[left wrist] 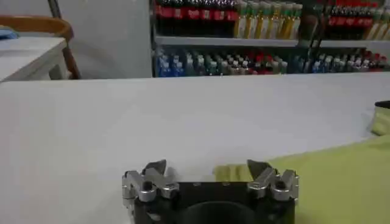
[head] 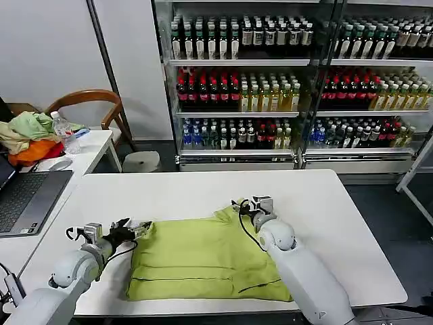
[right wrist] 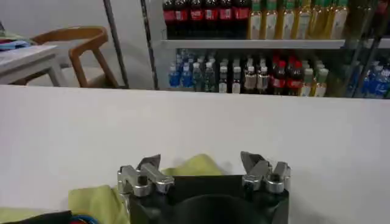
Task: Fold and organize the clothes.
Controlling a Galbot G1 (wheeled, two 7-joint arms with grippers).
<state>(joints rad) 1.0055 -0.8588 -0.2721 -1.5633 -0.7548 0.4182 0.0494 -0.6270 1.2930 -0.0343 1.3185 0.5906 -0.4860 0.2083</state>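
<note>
T-shirt (head: 206,261): lime yellow-green, lying partly folded at the near middle of the white surface (head: 169,196).
Handling: soft, light, limp cotton; best pinched at corners or hems.
Left gripper (head: 137,229): jaws wide, at the shirt's far-left corner.
Right gripper (head: 245,206): jaws wide, apparently just over the far-right edge; contact unclear.

- A lab or test room dressed as a shop is showing here.
- Glass-fronted shelves (head: 284,81) are standing beyond the right gripper (head: 252,206), packed with rows of bottles (head: 230,91).
- A white table (head: 169,196) is lying under both grippers.
- Out past the left gripper (head: 139,228), a laptop (head: 27,196) is sitting open by a wooden chair (head: 88,101).
</note>
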